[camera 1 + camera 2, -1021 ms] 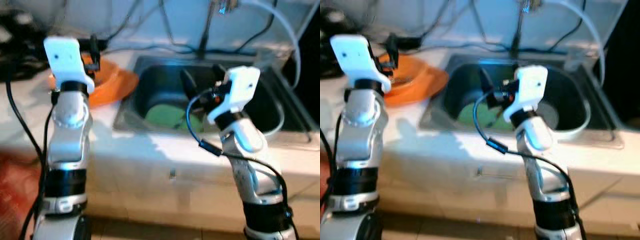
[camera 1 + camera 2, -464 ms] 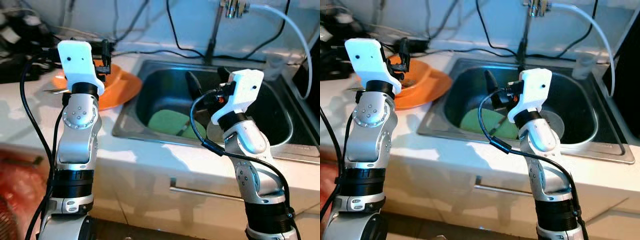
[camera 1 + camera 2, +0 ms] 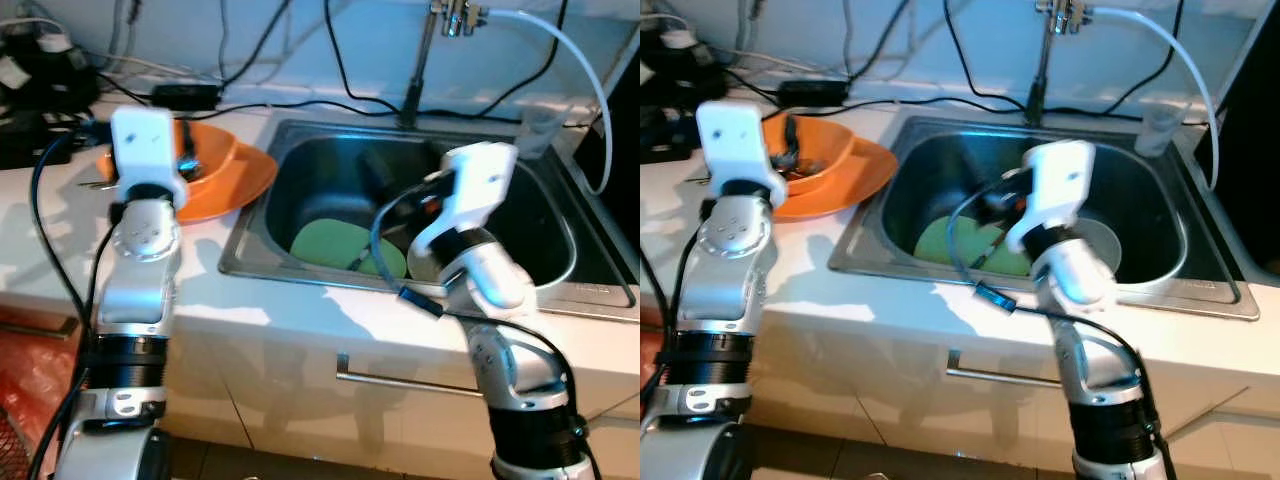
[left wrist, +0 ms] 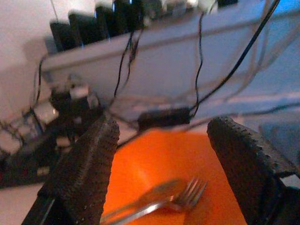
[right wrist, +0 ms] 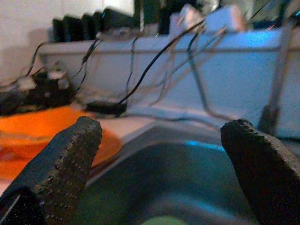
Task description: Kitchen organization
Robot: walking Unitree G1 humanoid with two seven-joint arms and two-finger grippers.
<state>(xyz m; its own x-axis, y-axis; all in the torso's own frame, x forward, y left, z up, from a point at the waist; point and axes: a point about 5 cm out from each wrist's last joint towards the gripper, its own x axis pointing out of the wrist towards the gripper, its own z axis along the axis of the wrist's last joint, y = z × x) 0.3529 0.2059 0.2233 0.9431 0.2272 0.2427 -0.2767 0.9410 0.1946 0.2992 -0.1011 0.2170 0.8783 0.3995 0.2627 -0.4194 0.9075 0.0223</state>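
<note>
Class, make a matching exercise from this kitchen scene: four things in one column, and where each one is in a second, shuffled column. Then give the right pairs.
Things:
1. green plate
2. fork
3. left gripper
4. faucet

Places:
A. over the orange dish
B. behind the sink
C. lying in the orange dish
D. on the sink bottom

Pairs: 1-D, 2-C, 3-A, 4-B

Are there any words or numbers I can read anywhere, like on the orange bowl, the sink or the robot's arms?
None can be read.
Orange bowl: plain, no writing.
Sink: no label showing.
Green plate: plain.
Dark boxes on the back shelf: too blurred to tell if they carry any writing.
</note>
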